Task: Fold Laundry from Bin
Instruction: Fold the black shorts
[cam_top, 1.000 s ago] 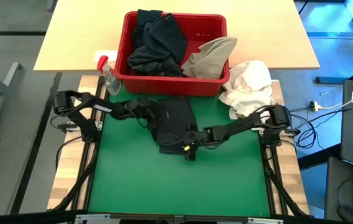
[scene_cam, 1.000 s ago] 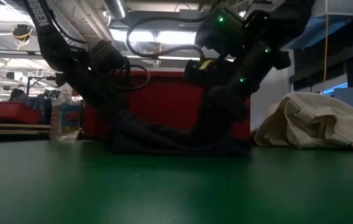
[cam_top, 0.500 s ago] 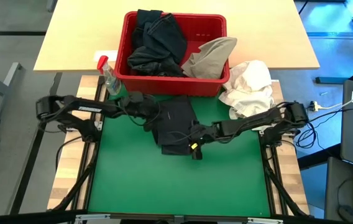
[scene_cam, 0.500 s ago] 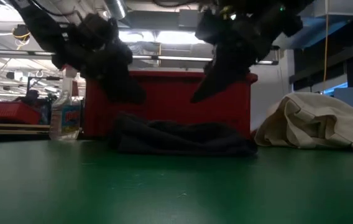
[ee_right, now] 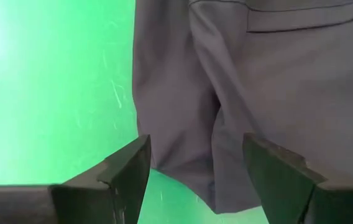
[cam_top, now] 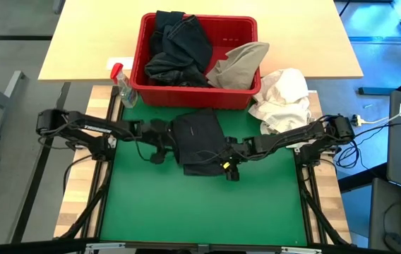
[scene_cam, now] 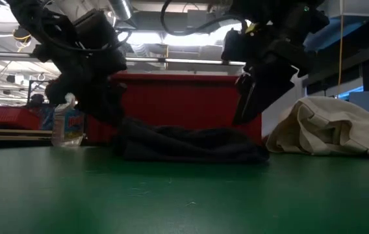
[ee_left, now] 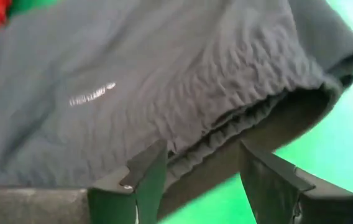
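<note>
Right gripper (cam_top: pixel 233 169) hangs with fingers spread and empty at the near right corner of the folded dark garment (cam_top: pixel 199 142) on the green mat (cam_top: pixel 200 204); left gripper (cam_top: pixel 157 149), likewise released, sits just beside the garment's left edge. Behind it, the red bin (cam_top: pixel 195 96) holds more dark laundry (cam_top: pixel 179 49) and one khaki piece (cam_top: pixel 238 63). A white cloth bundle (cam_top: pixel 282 99) lies right of the bin.

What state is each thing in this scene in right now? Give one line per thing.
Dark garment: lying folded on the green mat, not held.
Red bin: upright, holding dark laundry and a khaki piece.
White cloth bundle: crumpled beside the bin.
Spray bottle: at the bin's left corner.
Left hand: open, empty, at the garment's left edge.
Right hand: open, empty, at its lower right corner.
</note>
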Robot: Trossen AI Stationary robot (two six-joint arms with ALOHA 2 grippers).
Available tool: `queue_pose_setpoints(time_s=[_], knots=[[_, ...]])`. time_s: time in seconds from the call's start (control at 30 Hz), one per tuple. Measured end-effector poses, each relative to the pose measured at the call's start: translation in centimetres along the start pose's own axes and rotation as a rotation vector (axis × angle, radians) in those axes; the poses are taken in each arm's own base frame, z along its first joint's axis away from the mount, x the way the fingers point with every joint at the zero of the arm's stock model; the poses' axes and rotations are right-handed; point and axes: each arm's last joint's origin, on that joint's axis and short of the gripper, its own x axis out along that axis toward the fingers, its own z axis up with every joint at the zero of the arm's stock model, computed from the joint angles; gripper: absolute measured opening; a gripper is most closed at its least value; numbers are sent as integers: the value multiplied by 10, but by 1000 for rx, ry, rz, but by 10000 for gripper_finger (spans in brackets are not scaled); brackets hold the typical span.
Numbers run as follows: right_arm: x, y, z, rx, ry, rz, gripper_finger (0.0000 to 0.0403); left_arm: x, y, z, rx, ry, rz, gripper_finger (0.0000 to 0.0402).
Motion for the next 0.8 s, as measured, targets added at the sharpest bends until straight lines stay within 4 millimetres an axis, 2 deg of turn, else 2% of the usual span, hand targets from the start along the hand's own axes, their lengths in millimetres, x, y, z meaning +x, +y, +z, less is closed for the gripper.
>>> queue_pose_setpoints(time_s=[0.1, 0.27, 0.57, 0.67, 0.8], knots=[[0, 0, 1, -4, -9, 0, 253, 5, -4, 1, 157, 29, 46, 191], [1, 0, 2, -13, -20, -10, 253, 14, -8, -1, 319, 78, 83, 191], [9, -1, -5, -23, -63, -13, 253, 32, -8, 0, 465, 58, 109, 185], [11, -1, -9, -5, -50, -13, 253, 33, -8, 6, 427, 2, 138, 160], [12, -1, -11, 1, -43, -5, 253, 32, -9, 13, 387, -70, 164, 97]])
